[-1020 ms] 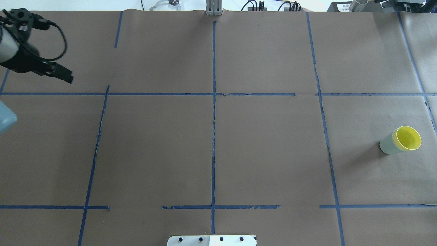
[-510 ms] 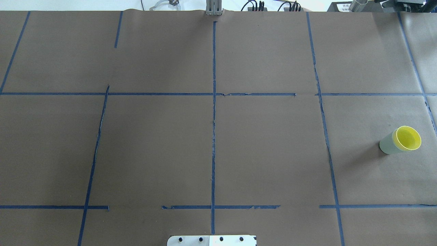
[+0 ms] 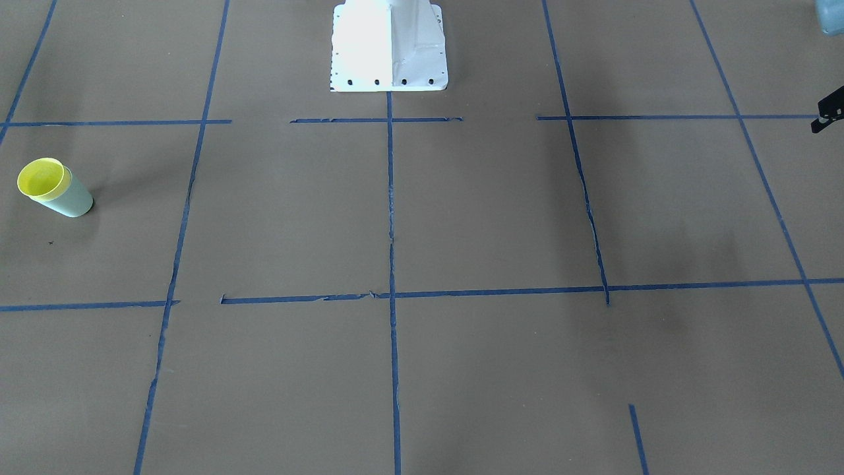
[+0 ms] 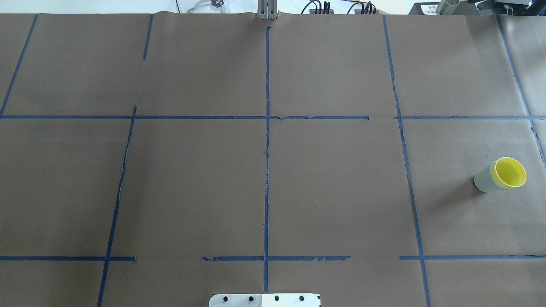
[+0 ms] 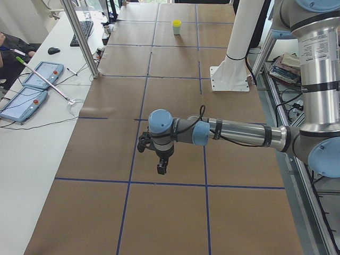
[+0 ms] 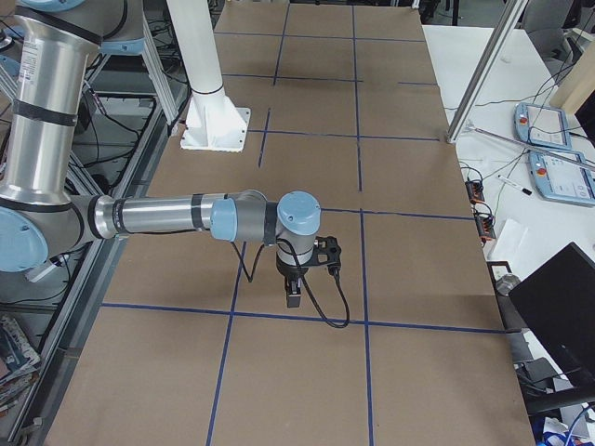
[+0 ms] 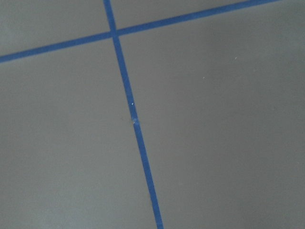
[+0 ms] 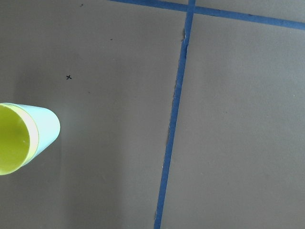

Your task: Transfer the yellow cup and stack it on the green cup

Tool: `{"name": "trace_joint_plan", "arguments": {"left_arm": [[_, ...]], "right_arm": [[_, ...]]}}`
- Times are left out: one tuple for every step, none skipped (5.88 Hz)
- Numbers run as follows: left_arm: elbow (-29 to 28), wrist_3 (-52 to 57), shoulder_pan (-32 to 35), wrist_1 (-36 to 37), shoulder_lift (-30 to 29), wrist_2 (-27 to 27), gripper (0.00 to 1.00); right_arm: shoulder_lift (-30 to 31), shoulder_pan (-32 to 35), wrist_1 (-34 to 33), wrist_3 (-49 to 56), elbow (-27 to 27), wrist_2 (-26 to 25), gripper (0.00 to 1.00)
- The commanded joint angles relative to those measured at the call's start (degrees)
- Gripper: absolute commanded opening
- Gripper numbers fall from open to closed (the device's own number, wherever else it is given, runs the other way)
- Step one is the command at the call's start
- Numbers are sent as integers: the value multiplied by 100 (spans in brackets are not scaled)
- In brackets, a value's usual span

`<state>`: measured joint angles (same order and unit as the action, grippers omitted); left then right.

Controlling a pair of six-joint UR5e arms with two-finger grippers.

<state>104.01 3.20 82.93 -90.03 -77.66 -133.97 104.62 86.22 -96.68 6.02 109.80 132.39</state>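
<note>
The yellow cup sits nested in the green cup at the worktop's far right, so the likeliest risk is the right hand swinging low and toppling that light stack; whether it or the left hand is wide or narrow, I cannot tell.

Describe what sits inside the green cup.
The yellow cup is nested inside the green cup, with its rim and inner wall showing at the top. Its outer wall and base are covered by the green cup.
</note>
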Motion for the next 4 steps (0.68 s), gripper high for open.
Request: {"name": "trace_joint_plan", "arguments": {"left_arm": [[-268,-38,353,-50,57,11,100],[-346,-39,390,-50,58,38,100],[-364,-21,390,-50,49,64,100],[-373,-21,390,-59,49,64,100]], "right_arm": [[-3,0,0,-4,6,7,100],[-3,0,0,5,-2,7,100],[-3,0,0,13,-2,-2,100],[-3,0,9,48,6,6,100]]}}
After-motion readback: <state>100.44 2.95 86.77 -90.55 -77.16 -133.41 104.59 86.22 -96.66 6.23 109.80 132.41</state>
